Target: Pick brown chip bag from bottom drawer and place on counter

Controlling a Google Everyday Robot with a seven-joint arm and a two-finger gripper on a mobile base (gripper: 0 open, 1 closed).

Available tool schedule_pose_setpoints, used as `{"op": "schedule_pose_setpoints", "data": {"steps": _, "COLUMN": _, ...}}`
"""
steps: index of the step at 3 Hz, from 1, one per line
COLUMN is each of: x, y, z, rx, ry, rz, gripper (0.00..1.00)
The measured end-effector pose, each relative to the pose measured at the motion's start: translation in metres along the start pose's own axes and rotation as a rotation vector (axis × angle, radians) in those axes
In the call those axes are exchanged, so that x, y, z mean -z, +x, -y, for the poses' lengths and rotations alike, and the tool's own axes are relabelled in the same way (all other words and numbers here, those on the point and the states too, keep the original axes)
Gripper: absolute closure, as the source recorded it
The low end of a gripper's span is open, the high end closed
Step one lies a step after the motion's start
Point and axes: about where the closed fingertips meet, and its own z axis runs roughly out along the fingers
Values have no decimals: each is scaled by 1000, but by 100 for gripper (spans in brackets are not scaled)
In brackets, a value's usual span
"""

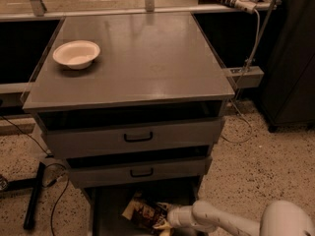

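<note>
Down below the front edge of the counter [147, 58], the bottom drawer [109, 209] stands pulled out, and the brown chip bag [141, 211] lies on its grey floor, towards the right-hand side and tilted at an angle, with its pale edge turned up. The gripper [165, 221] is low inside that drawer, right up against the right edge of the bag. From where I stand I cannot tell whether it has hold of the bag or only rests against it. The white arm [224, 222] reaches in from the lower right, beneath the counter's front right corner, close above the speckled floor [256, 171].

Up on the counter, a white bowl [76, 53] sits near the left edge, closer to the back left corner than to the front, well apart from everything happening below. The two upper drawers [138, 137], each with a black handle, hang under the front edge, the lower one [141, 172] directly above the open drawer and shading its back part. Off the back right corner, a cable [255, 38] runs down towards the floor.
</note>
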Motion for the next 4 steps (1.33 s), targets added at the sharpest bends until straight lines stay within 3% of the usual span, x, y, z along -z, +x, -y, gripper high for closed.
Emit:
{"op": "schedule_pose_setpoints", "data": {"steps": 2, "x": 4, "y": -6, "z": -9, "rx": 5, "ry": -16, "rz": -4, "gripper": 88}}
{"op": "schedule_pose_setpoints", "data": {"steps": 3, "x": 14, "y": -21, "z": -15, "rx": 19, "ry": -26, "rz": 3, "gripper": 100}}
{"op": "schedule_pose_setpoints", "data": {"steps": 4, "x": 32, "y": -42, "z": -17, "rx": 53, "ry": -31, "rz": 19, "gripper": 100}}
